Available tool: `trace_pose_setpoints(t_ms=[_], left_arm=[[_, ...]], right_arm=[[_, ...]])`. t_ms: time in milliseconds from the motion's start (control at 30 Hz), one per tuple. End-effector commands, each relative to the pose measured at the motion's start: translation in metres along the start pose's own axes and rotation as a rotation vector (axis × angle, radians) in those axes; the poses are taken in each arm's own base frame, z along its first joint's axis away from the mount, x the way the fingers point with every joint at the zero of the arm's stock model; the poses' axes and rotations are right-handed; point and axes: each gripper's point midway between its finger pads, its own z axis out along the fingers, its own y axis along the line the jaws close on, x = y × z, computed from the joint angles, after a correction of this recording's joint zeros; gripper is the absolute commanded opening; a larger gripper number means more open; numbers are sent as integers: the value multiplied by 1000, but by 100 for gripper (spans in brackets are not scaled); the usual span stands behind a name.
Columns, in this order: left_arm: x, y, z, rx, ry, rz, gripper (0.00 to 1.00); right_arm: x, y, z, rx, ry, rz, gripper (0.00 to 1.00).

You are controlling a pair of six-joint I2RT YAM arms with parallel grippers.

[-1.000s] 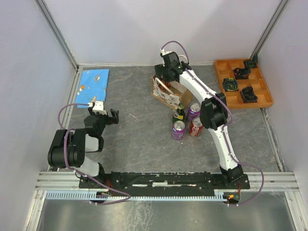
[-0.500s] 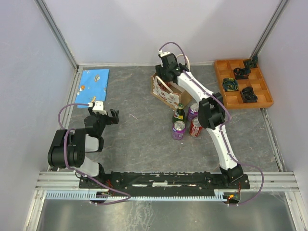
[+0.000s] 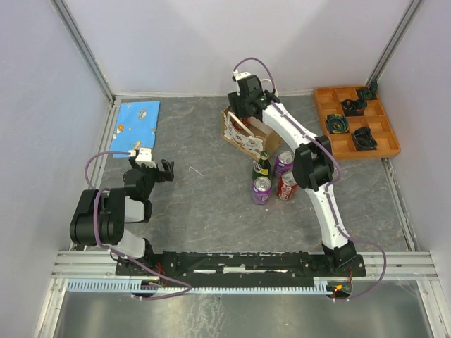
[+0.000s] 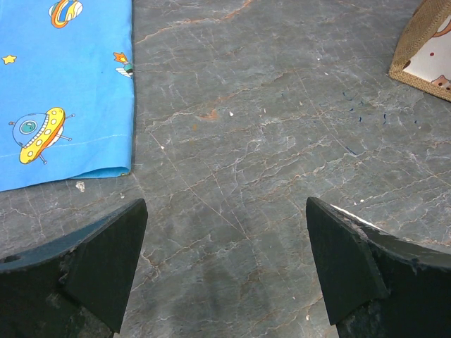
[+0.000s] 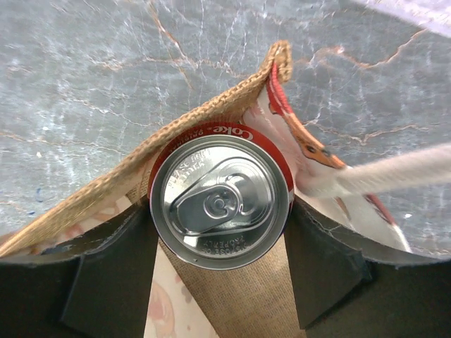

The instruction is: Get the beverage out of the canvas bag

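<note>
The canvas bag (image 3: 239,135) stands at the back middle of the table, tan with white-and-red patterned panels. My right gripper (image 3: 249,116) reaches down into its open top. In the right wrist view the bag's tan wall (image 5: 211,120) and a white handle (image 5: 394,169) frame a red Coke can (image 5: 220,204), seen from above with its silver lid. My right gripper (image 5: 222,208) is shut on the can, with a finger (image 5: 113,274) pressed against each side. My left gripper (image 3: 163,171) is open and empty over bare table at the left (image 4: 225,203).
A green bottle (image 3: 262,165), two purple cans (image 3: 283,162) (image 3: 261,190) and a red can (image 3: 287,185) stand in front of the bag. An orange compartment tray (image 3: 356,121) sits at the back right. A blue patterned cloth (image 3: 136,120) (image 4: 63,84) lies at the back left.
My right gripper has shifted slightly at the bag's top. The left arm has not moved.
</note>
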Motion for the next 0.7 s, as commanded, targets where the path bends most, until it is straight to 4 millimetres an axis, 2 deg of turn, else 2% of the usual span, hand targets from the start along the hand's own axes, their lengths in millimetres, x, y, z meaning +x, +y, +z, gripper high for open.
trace_pose_setpoints(t_ms=[0,200,333,367,500,667], left_arm=[[-17,5,4,-20,-64,28,99],[-17,5,4,-19,-63,28,99],[-17,5,4,-21,-62,27,99],[-17,5,4,-21,-64,28,99],[-17,5,4,-20,-63,28,99],[-17,5,4,-20,-63,28,99]], right_arm=[[-141,-6,-112,-37,-408,28,0],[-172,-4,-168,-88,-553,10,0],[-180,3,-210,-111,-648,-27,0],[-186,5,-231,-114,-692,-47,0],[-183,29,-276,-148,-762,-127,0],[-164,56,-309,-250,-777,-164,0]])
